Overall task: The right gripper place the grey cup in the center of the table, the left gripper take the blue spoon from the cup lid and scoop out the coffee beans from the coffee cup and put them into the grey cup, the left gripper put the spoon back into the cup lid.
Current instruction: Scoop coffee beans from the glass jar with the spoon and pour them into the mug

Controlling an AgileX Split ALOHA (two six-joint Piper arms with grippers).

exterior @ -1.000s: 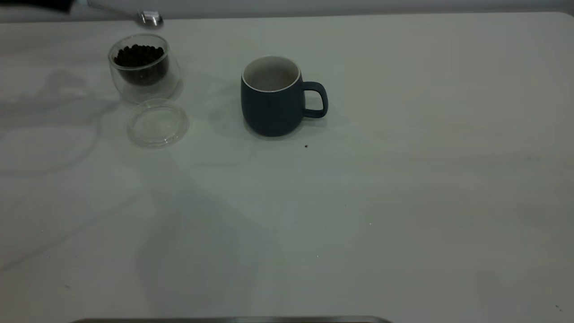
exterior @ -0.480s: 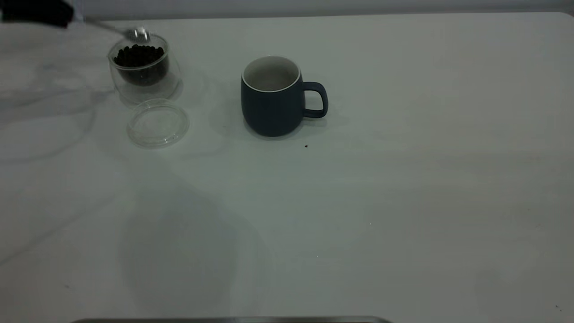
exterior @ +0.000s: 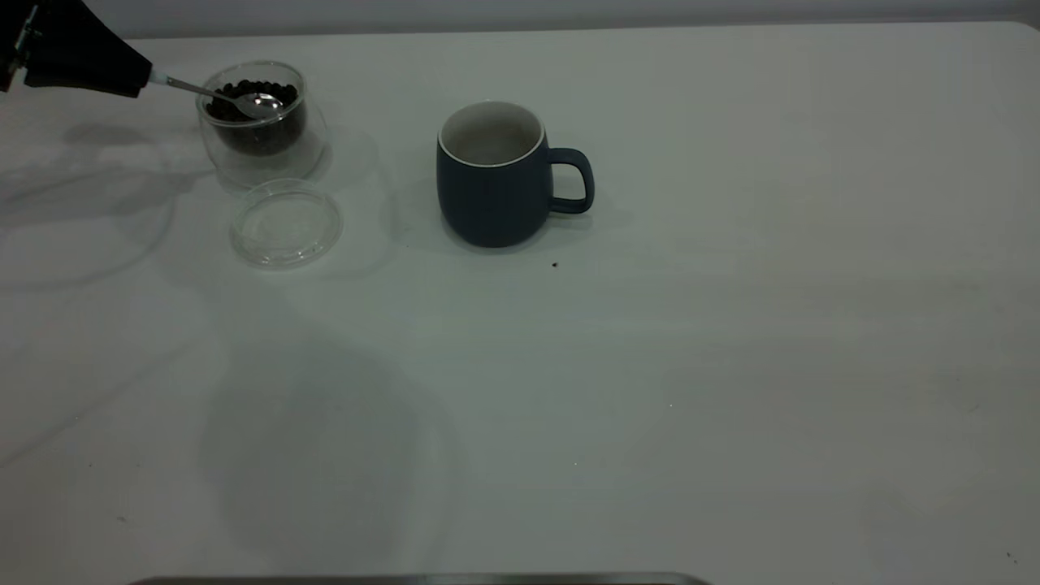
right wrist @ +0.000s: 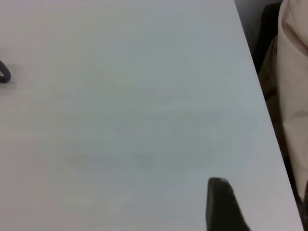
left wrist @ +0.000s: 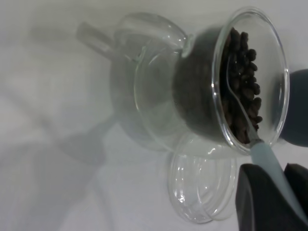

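Spoon (exterior: pixel 244 101) bowl sits in the glass cup (exterior: pixel 262 122), on top of the beans (left wrist: pixel 240 91), shaft slanting over the rim toward the left gripper (left wrist: pixel 272 192), which is clenched on the pale handle at the far left edge of the table (exterior: pixel 731 366). Wrist view shows the bowl lying on the bean surface, not visibly dug in; whether it holds any beans I cannot tell. Judged step: scooping. To do it well, tip the bowl down and push under the beans along the far wall, then level it before lifting so nothing rolls off. Keep the shaft off the glass rim; the cup looks light and could tip or slide if levered. Lift straight up clear of the rim, then carry slowly and level to the mug (exterior: pixel 496 175), which stands upright near table center, handle pointing away from the glass cup, well apart from it. Mug mouth is wide, so tip the spoon only once the bowl is over it. Lid (exterior: pixel 286 223) lies flat just beside the glass cup on the near side, bare, ready for the spoon's return. One stray dark speck (exterior: pixel 555 264) lies near the mug. Right gripper (right wrist: pixel 221 202) is parked off near the table's right edge, only one dark finger showing, so open or closed cannot be told.
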